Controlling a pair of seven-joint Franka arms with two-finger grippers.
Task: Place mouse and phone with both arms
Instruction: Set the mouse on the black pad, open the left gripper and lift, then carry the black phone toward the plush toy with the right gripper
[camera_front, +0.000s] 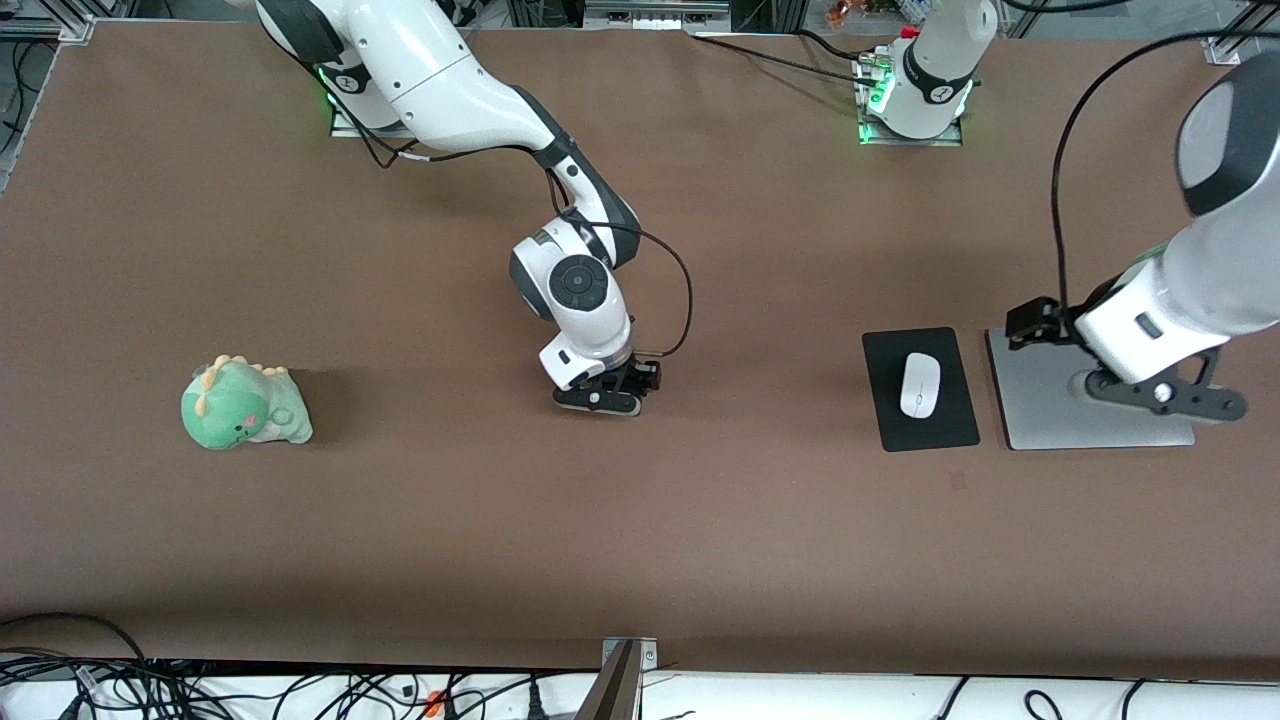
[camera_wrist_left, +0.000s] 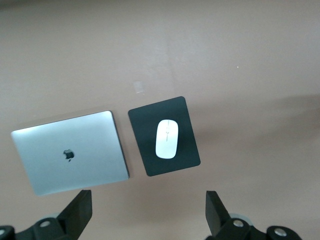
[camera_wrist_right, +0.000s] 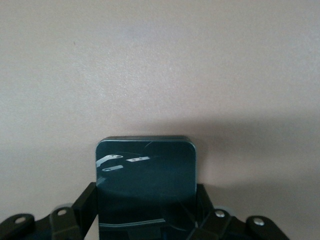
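Note:
The white mouse (camera_front: 920, 385) lies on a black mat (camera_front: 890, 420) beside a closed silver laptop (camera_front: 1040, 420) toward the left arm's end of the table. It also shows in the left wrist view (camera_wrist_left: 167, 138). My left gripper (camera_front: 1165, 395) hangs over the laptop, open and empty, with its fingers wide apart (camera_wrist_left: 148, 215). My right gripper (camera_front: 600, 395) is low over the middle of the table. It is closing on the black phone (camera_wrist_right: 146, 185), one finger on each long side. The gripper hides the phone in the front view.
A green dinosaur plush (camera_front: 245, 405) sits toward the right arm's end of the table. The mat (camera_wrist_left: 145, 150) and laptop (camera_wrist_left: 70, 152) lie side by side. Brown tabletop surrounds the right gripper.

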